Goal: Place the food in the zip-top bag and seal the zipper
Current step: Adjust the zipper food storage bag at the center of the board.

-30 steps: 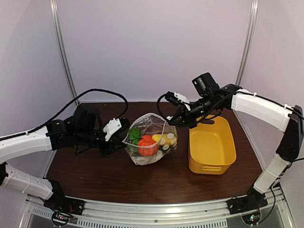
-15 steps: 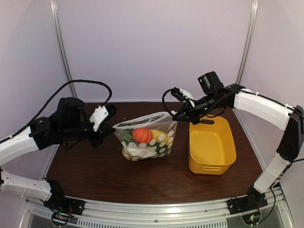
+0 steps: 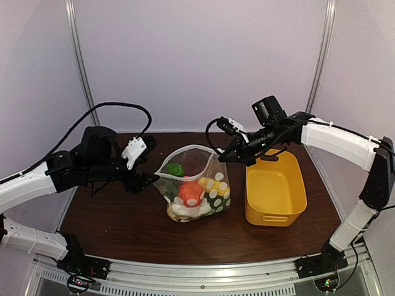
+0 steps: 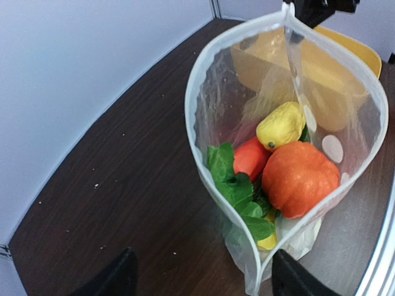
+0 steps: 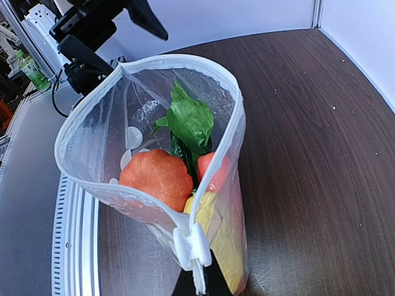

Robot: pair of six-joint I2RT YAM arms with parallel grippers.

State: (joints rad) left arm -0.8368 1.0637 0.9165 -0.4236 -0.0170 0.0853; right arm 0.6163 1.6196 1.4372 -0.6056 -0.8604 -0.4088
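The zip-top bag (image 3: 196,185) stands on the table with its mouth gaping wide. Inside lies the food (image 4: 300,177): an orange pumpkin, a yellow lemon (image 4: 281,125), a red piece (image 4: 250,158) and green leaves (image 4: 235,185). My right gripper (image 3: 223,155) holds the bag's right corner up, shut on the zipper's white slider tab (image 5: 193,246). My left gripper (image 3: 147,180) hangs open just left of the bag. In its wrist view the left gripper (image 4: 203,281) has the bag's near corner (image 4: 254,280) loose beside one finger.
A yellow plastic basket (image 3: 276,209) stands right of the bag, under my right arm. Pale walls close in the back and both sides. A black cable (image 3: 117,111) loops over my left arm.
My left gripper has opened and let go of the bag's left corner. The mouth, pulled flat half a second ago, has sprung open and the bag has sagged to the table.
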